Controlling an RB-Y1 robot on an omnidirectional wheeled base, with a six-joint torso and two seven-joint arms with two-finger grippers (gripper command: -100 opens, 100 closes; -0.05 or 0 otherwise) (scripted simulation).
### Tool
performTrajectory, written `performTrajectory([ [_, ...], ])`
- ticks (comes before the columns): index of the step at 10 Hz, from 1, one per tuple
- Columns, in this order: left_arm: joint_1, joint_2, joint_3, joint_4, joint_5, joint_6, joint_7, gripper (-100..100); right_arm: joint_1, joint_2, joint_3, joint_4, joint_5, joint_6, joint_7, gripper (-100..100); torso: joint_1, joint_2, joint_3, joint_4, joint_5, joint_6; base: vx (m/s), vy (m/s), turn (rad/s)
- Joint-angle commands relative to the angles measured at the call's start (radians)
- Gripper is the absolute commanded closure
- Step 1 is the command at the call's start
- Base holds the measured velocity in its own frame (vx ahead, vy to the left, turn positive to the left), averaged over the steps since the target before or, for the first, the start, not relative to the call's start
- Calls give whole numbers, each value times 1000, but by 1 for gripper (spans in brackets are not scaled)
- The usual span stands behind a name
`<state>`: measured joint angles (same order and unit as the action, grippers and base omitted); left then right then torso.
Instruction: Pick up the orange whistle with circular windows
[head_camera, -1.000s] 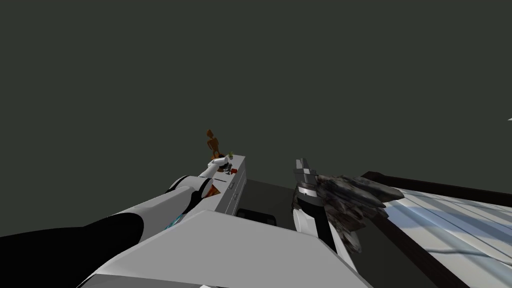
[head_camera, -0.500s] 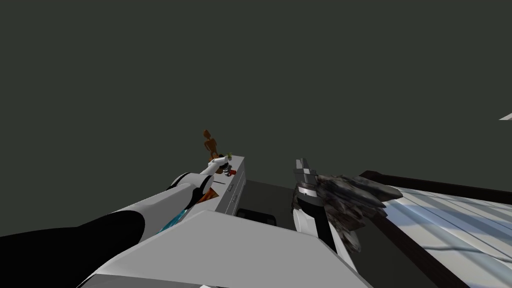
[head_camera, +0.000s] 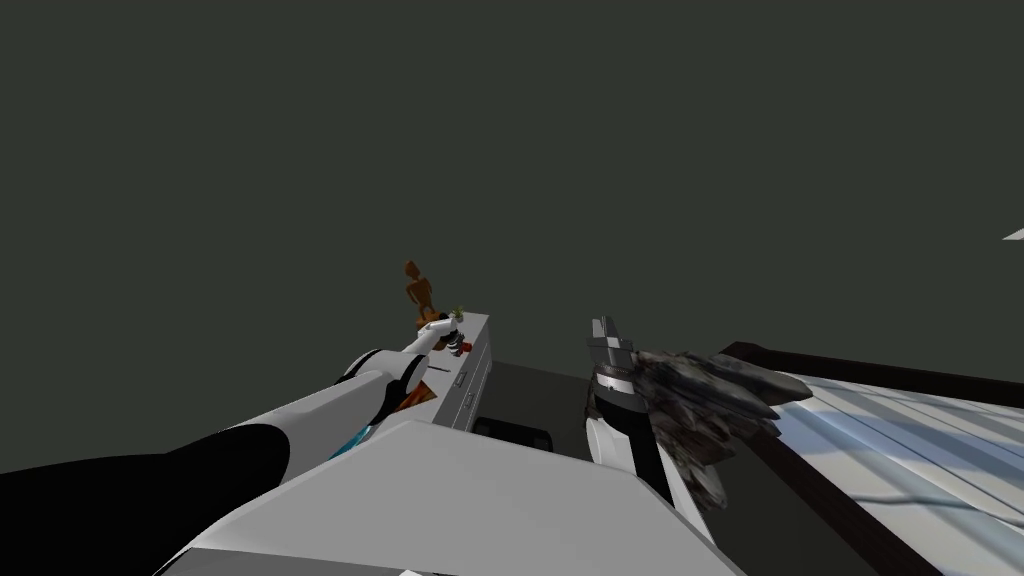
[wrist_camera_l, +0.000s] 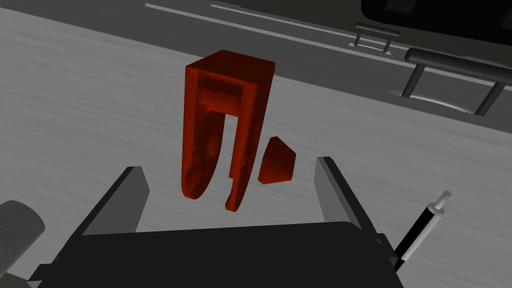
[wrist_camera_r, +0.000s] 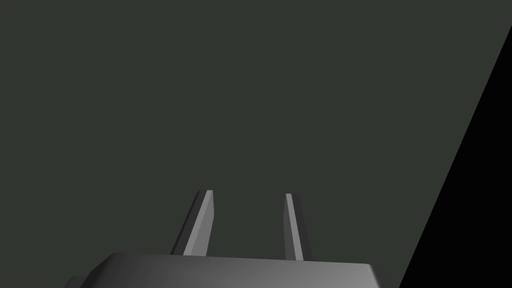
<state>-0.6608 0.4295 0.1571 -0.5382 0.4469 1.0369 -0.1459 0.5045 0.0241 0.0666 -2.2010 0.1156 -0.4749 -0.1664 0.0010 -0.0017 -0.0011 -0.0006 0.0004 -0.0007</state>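
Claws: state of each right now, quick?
Left claw: open, either side of the dark red whistle, not gripping it.
Right claw: open, empty.

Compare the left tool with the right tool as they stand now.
Spread: the left tool has its fingers wide apart; the right tool's stand closer together.
Contents: the dark red whistle sits between the left tool's fingers, touching neither; nothing sits between the right tool's.
Reach: the left tool stretches out over the grey cabinet top; the right tool is held back from it.
Shared: both are open, gripping nothing.
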Motion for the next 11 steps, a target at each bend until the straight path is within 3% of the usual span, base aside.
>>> performTrajectory([
  [1, 0, 0, 0, 0, 0, 0, 0, -100, 0, 0, 0, 0, 0, 0, 0, 0, 0, 0, 0, 0, 0, 0, 10, 10, -3],
  [2, 0, -1, 0, 2, 0, -4, -1, 100, 0, 0, 0, 0, 0, 0, 0, 0, -1, 1, 1, 0, 0, 0, 0, 0, 0],
  [6, 0, -1, 0, 3, 0, -3, -1, 100, 0, 0, 0, 0, 0, 0, 0, 0, -1, 1, 1, 1, 0, 0, 0, 0, 0],
  [7, 0, -1, 0, 2, 0, -3, -1, 0, 0, 0, 0, 0, 0, 0, 0, 0, -1, 1, 1, 1, 0, 0, 0, 0, 0],
  [8, -21, 19, 0, -5, 6, 30, -4, 100, 0, 0, 0, 0, 0, 0, 0, 0, -1, 1, 1, 1, 0, 0, -32, -35, 24],
  [10, -6, 16, 0, -29, 4, 37, 2, 100, 0, 0, 0, 0, 0, 0, 0, 0, -4, 4, 3, 1, -1, 0, -29, -29, 15],
  [11, -8, 17, 0, -25, 5, 37, 1, 0, 0, 0, 0, 0, 0, 0, 0, 0, -3, 3, 2, 1, -1, 0, 0, 0, 0],
])
